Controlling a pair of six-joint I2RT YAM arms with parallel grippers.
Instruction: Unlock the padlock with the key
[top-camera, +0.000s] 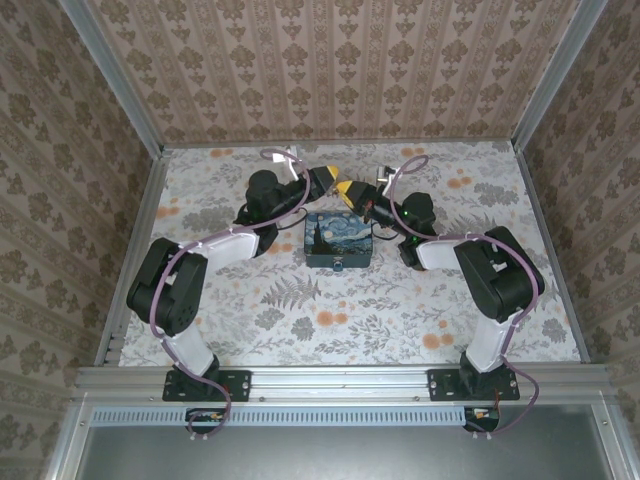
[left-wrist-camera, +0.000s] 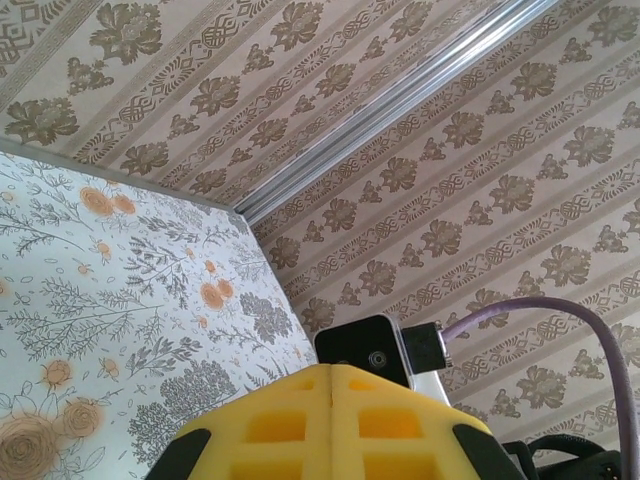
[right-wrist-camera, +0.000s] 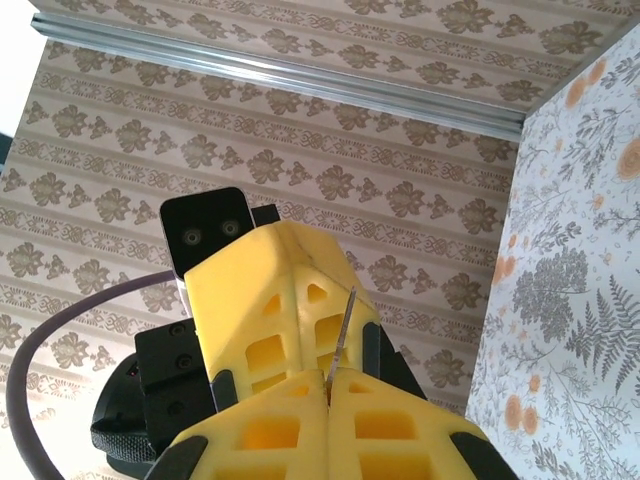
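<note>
- Right gripper (right-wrist-camera: 328, 388) clenched on what looks like the key (right-wrist-camera: 345, 325), raised facing my left, presumably for insertion.
- Left gripper (left-wrist-camera: 330, 378) pressed together; contents unclear.

The table (top-camera: 300, 320) has a pale cloth on it, printed with grey leaves and orange flowers. Brown patterned walls (top-camera: 340, 70) stand close around it at the back and on both sides. A small dark box (top-camera: 338, 243) sits flat on the cloth, near the middle and a bit toward the back. Its lid is painted with swirly blue and yellow. A silver rail (top-camera: 340, 382) runs along the near edge, with two black arm bases bolted to it, one toward the left and one toward the right.
</note>
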